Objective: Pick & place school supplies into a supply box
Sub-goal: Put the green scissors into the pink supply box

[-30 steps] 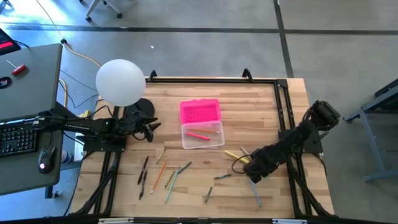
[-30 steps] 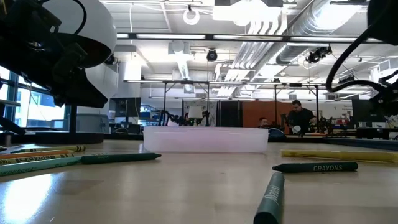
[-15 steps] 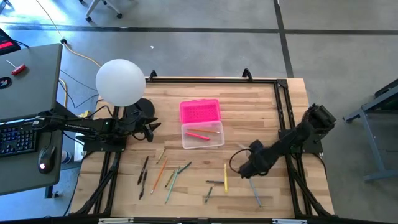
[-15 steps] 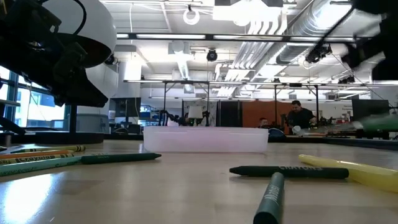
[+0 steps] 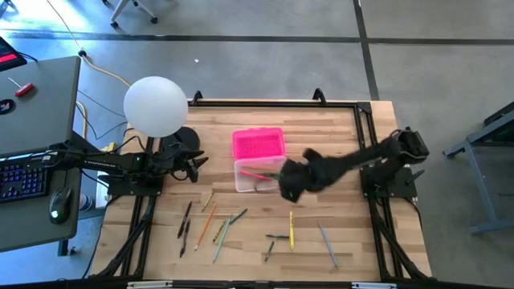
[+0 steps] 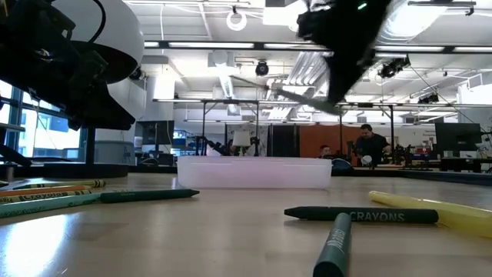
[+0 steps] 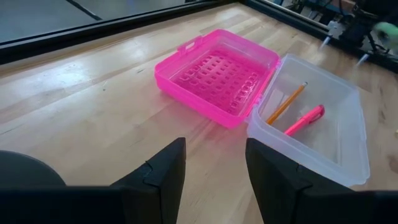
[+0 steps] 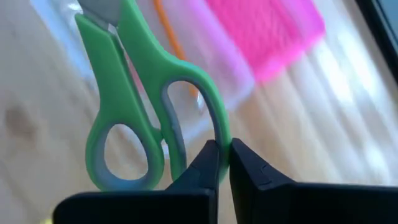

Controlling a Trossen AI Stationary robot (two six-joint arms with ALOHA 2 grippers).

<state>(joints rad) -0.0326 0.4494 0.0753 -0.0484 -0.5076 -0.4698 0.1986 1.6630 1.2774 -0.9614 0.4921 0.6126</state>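
My right gripper (image 5: 289, 181) hovers above the clear supply box (image 5: 247, 183) and is shut on small green-handled scissors (image 8: 134, 106); in the low view it hangs high (image 6: 338, 46) over the box (image 6: 254, 172). The box holds a pink pen (image 7: 303, 119) and an orange pencil (image 7: 286, 103). Its pink lid (image 5: 259, 144) lies flat beside it, on the far side. Loose crayons and pencils (image 5: 210, 225) lie on the near part of the table. My left gripper (image 7: 214, 167) waits open at the table's left side (image 5: 193, 168). My right gripper pinches the outer rim of one green handle loop (image 8: 219, 134) between its two fingers. The scissors are lifted clear above the box, and their blades (image 8: 99, 7) point away from the fingers.
A yellow crayon (image 5: 291, 229), a green crayon (image 5: 277, 236) and a grey-blue pencil (image 5: 328, 245) lie on the near right of the table. A white round lamp (image 5: 155, 105) stands at the far left. Black frame rails (image 5: 365, 136) border the tabletop.
My right gripper has risen from the near right of the table and travelled left and farther to above the box, carrying the scissors lifted clear. The yellow crayon has slid and turned to a new spot nearer the near edge, and the green crayon has shifted beside it.
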